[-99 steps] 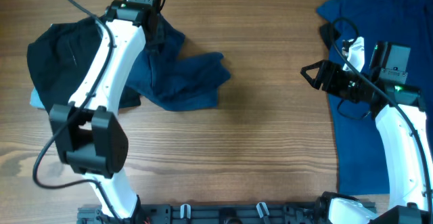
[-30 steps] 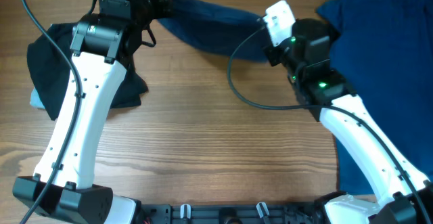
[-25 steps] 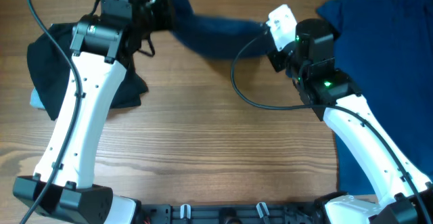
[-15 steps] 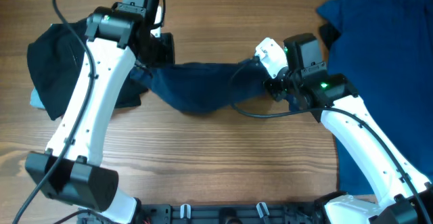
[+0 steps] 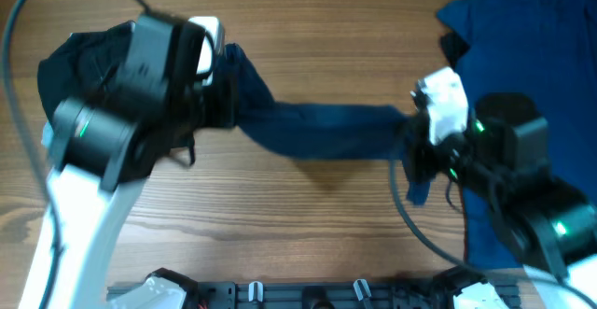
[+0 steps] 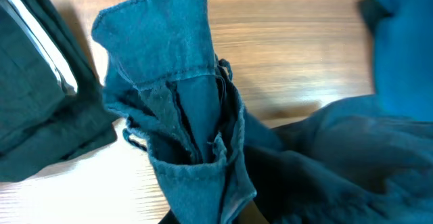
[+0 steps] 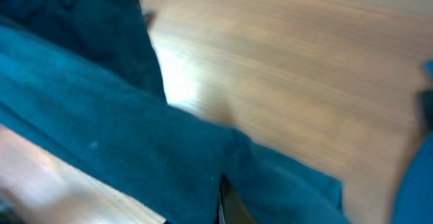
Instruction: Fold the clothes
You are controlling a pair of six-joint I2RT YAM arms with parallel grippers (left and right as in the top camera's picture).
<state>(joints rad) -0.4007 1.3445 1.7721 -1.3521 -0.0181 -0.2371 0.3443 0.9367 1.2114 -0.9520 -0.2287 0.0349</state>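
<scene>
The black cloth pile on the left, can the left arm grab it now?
Probably not yet. The left gripper is shut on the dark navy-blue shorts, which stretch across to the right gripper. The black cloth pile lies close by, but the arm must let go first.

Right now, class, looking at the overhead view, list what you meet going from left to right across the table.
black garment → left pincer → navy shorts, stretched between the two pincers → right pincer → bright blue garment
</scene>
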